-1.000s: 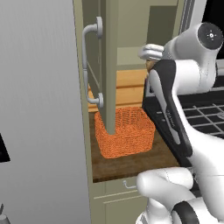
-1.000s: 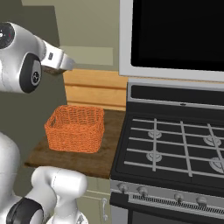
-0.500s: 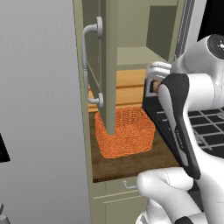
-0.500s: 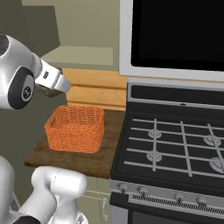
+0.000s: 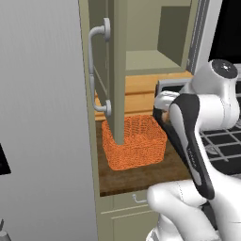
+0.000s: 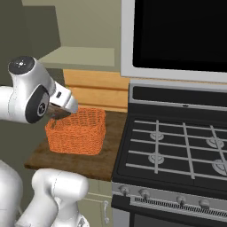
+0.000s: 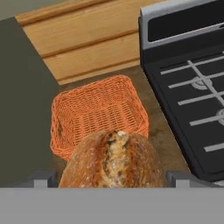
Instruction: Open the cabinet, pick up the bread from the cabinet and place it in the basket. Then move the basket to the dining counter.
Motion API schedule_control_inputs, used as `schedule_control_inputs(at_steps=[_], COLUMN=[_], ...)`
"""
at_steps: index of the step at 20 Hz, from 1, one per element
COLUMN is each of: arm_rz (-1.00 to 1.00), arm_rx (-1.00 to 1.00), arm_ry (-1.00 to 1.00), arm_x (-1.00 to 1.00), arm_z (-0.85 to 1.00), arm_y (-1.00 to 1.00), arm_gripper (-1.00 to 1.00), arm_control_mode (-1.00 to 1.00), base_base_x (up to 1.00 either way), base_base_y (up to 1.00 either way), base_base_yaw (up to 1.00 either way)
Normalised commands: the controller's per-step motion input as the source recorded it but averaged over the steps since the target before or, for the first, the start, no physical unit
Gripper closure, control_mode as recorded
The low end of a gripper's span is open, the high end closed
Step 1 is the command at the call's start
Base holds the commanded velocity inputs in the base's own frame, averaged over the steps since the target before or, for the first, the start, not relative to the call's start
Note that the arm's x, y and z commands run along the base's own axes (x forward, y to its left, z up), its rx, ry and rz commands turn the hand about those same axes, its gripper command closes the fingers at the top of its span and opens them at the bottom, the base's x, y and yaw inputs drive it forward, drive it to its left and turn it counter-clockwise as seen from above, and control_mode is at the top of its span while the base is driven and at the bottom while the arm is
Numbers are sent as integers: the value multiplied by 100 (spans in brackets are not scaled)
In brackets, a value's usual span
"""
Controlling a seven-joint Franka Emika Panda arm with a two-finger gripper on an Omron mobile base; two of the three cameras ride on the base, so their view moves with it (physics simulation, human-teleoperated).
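1. Cabinet [image 5: 117, 70]: door stands open at left.
2. Basket [image 7: 98, 111]: empty, on the short counter left of the stove [image 6: 177, 155].
3. Bread [image 7: 113, 159]: clamped between wide-set gripper [image 7: 113, 178] fingers, near the basket.
4. Step: placing; next, lower over basket, release.

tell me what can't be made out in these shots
- Bread, hand view: lower part cut off at the bottom, so the jaws' contact with it is unseen.
- Basket, left base view: left part hidden behind the open cabinet door.
- Basket, right base view: far-left corner covered by the gripper and bread.
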Motion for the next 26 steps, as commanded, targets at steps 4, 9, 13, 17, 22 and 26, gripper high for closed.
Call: schedule_control_inputs(at_steps=[4,9,13,17,22,26], arm_rz=[6,2,0,0,0,0], arm_rx=[0,0,0,0,0,0], arm_ry=[3,14,18,18,15,14], arm_x=[30,58,76,79,70,57], arm_z=[-93,-66,-26,-5,-15,-44], arm_y=[-4,0,1,1,9,24], arm_gripper=[100,100,100,100,100,100], arm_control_mode=[-100,-100,-100,-100,-100,-100], base_base_x=[0,0,0,0,0,0], base_base_y=[0,0,0,0,0,0], base_base_yaw=[0,0,0,0,0,0])
